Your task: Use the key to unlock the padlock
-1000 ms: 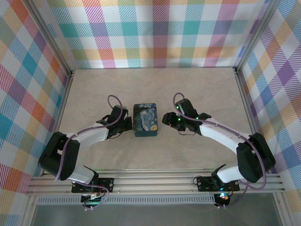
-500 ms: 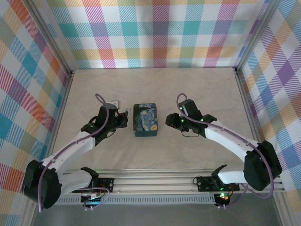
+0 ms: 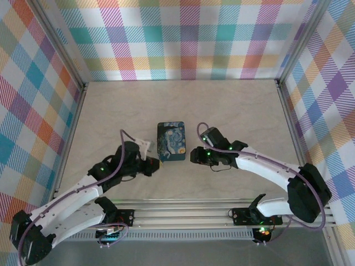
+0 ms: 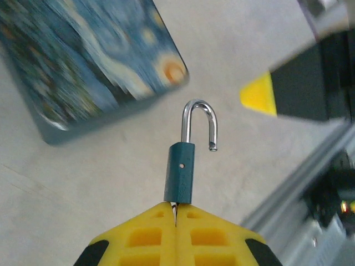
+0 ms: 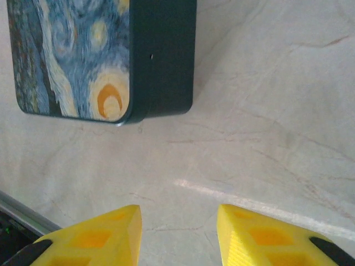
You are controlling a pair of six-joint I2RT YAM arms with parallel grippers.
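My left gripper (image 4: pixel 176 208) has its fingers pressed together, pinching the key in the lower end of the padlock (image 4: pixel 180 174), a slim teal body that stands straight out past the tips. Its silver shackle (image 4: pixel 198 106) curves over at the far end, and one leg hangs free of the body, so the lock is open. Beyond those tips and off to their left lies the starry-night box (image 4: pixel 83 61), flat on the pale table (image 4: pixel 100 183) and apart from the padlock. To the right of the shackle I see one yellow fingertip (image 4: pixel 259 95) of my right gripper (image 5: pixel 178 221). That gripper's fingers are spread with bare table between them, gripping nothing. The box's near corner sits ahead of one finger, clear of both.
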